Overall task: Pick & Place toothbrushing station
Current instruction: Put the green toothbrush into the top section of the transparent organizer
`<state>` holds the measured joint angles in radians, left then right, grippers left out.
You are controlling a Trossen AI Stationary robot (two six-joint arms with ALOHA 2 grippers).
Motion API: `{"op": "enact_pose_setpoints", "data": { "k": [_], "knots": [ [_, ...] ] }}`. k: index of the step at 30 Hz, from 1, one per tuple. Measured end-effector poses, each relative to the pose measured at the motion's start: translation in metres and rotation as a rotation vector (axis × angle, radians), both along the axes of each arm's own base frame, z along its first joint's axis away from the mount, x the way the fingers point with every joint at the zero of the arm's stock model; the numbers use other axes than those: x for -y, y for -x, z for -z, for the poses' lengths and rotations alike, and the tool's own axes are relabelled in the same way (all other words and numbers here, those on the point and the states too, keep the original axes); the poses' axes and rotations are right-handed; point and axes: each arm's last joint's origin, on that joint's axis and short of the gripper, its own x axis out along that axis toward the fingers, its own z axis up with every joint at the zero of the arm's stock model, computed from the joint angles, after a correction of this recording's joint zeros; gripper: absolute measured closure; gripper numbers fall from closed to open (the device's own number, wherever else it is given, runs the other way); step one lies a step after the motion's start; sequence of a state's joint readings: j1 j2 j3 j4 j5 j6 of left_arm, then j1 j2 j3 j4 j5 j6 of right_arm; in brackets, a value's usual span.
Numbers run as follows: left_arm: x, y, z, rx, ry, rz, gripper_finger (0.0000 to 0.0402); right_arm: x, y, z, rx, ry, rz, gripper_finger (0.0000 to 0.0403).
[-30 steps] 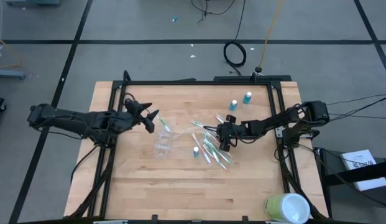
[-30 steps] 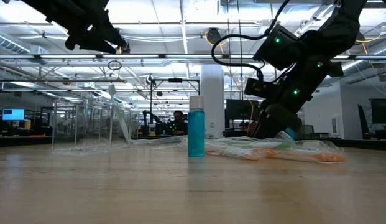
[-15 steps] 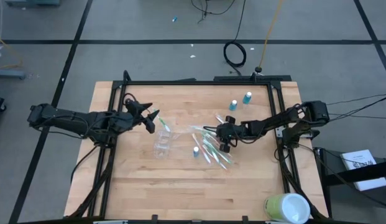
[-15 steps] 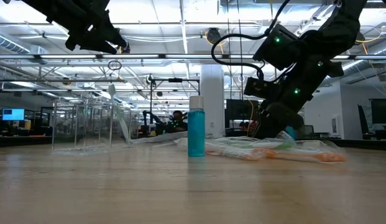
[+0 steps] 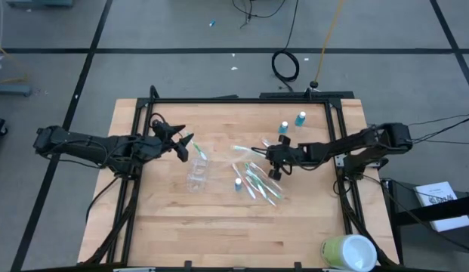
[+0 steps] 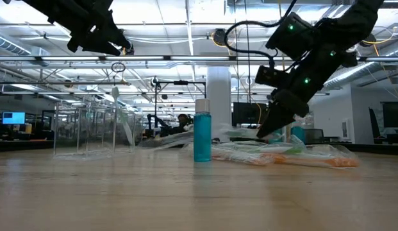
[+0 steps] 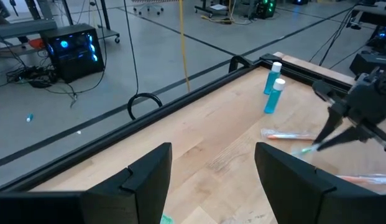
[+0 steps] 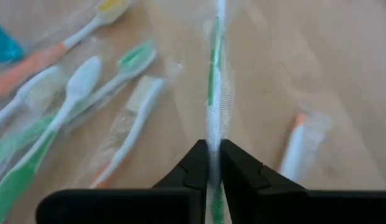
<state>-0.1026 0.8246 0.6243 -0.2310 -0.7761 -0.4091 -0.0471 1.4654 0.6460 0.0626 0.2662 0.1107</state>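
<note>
Meanwhile, the right gripper (image 8: 210, 163) pinches one wrapped toothbrush (image 8: 213, 81) from the pile; left gripper (image 5: 186, 146) waits, jaws wide, cup (image 5: 196, 172) nearly unfilled.

A blue tube (image 6: 202, 138) stands on the wooden table (image 6: 186, 192); toothbrushes (image 6: 282, 156) lie right of it; the right gripper (image 6: 270, 133) hangs just above them.

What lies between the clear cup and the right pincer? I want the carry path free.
In the high view, one blue tube stands between the clear cup and the right pincer, beside loose toothbrushes.
</note>
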Motion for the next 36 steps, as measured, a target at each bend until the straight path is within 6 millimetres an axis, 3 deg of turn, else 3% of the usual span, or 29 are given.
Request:
{"op": "enact_pose_setpoints", "data": {
  "k": [20, 25, 30, 36],
  "knots": [
    [0.0, 0.0, 0.0, -0.008, -0.008, 0.004, 0.0165, -0.007, 0.054, -0.05, -0.017, 0.02, 0.176, 0.0384],
    [0.0, 0.0, 0.0, -0.008, -0.008, 0.004, 0.0165, -0.015, 0.062, -0.061, 0.033, 0.015, 0.139, 0.0385],
    [0.0, 0.0, 0.0, -0.008, -0.009, 0.004, 0.0165, -0.022, 0.075, -0.062, -0.018, -0.005, 0.146, 0.0385],
    [0.0, 0.0, 0.0, -0.008, -0.009, 0.004, 0.0165, -0.023, 0.101, -0.06, -0.098, 0.01, 0.323, 0.0385]
  ]
}}
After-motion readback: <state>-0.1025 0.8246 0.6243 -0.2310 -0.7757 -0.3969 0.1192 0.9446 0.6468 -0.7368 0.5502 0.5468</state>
